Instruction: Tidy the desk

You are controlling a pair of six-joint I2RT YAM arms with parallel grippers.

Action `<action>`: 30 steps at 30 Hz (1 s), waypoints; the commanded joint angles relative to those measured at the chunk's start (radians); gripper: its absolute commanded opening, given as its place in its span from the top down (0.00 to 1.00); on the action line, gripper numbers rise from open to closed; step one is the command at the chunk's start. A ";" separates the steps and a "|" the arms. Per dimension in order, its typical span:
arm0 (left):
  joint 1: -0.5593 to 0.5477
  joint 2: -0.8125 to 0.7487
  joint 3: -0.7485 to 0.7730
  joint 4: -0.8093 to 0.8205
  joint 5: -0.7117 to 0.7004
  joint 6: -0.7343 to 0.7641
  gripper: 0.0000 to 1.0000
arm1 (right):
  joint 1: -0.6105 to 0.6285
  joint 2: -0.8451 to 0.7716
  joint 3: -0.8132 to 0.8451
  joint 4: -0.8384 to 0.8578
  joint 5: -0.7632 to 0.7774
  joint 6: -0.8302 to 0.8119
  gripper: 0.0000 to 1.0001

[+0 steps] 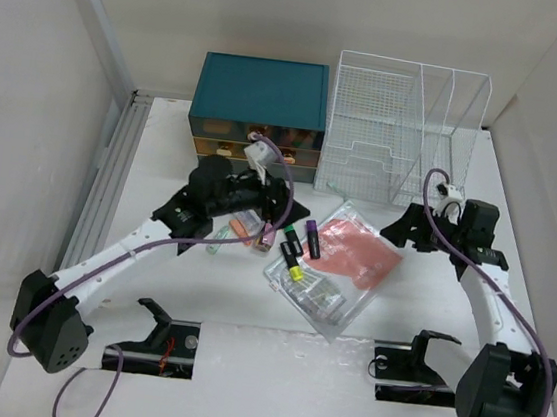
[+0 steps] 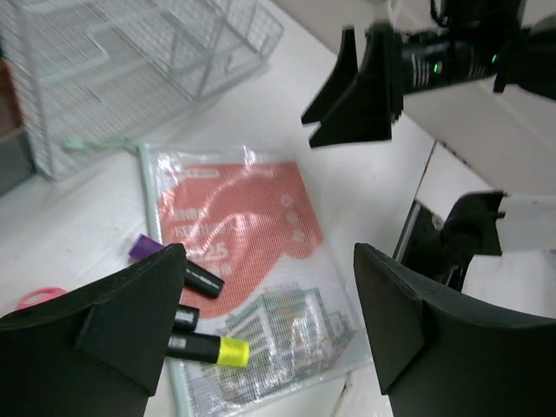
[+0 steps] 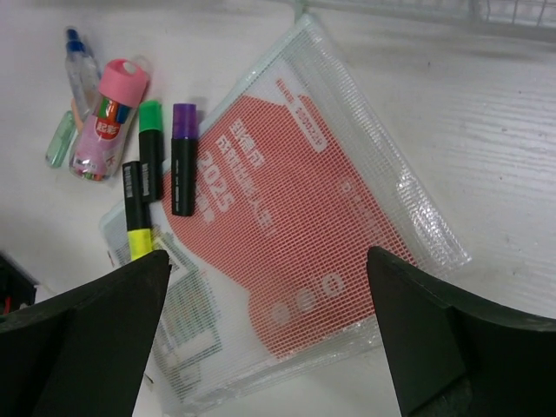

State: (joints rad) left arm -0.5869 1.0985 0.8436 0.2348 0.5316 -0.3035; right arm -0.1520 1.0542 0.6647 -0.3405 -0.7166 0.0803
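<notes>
The large flat white table [image 1: 159, 150], with a ribbed metal rail [image 1: 111, 179] along its left edge, lay under both arms and carried all the clutter in its middle. At its far edge stood a teal drawer box [image 1: 262, 91] and, just to its right, a white wire rack [image 1: 399, 122]. The left end effector [image 1: 264, 207] hung well above the table in front of the drawer box, released and with nothing between its fingers. The right end effector [image 3: 268, 261] was likewise spread wide and empty, facing down over the table. Between the two lay a clear mesh zip pouch holding a red sheet [image 1: 337, 266], flat on the table, its long axis running from far right to near left. Three highlighters, green [image 3: 150, 143], purple [image 3: 183, 165] and yellow [image 3: 137, 217], rested roughly parallel across the pouch's left end. A pink-capped tube [image 3: 109, 122] lay on the bare table just to the left of them. Those small items sat just to the right of the left end effector and nearer to it, so that arm looked better placed for them. The pouch's right edge lay nearer the right end effector, which probably suited sliding the pouch toward the rack.
</notes>
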 commanded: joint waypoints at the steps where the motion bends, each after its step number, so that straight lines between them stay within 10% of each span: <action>1: -0.128 0.041 0.040 -0.077 -0.148 0.073 0.25 | 0.008 -0.071 -0.011 0.055 0.085 0.061 0.00; 30: -0.304 0.497 0.086 0.185 -0.349 0.060 0.39 | -0.014 0.230 0.015 -0.015 0.313 0.141 0.00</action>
State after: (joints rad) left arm -0.8825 1.5890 0.8783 0.3515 0.2058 -0.2737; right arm -0.1577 1.2789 0.6521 -0.3595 -0.4255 0.2070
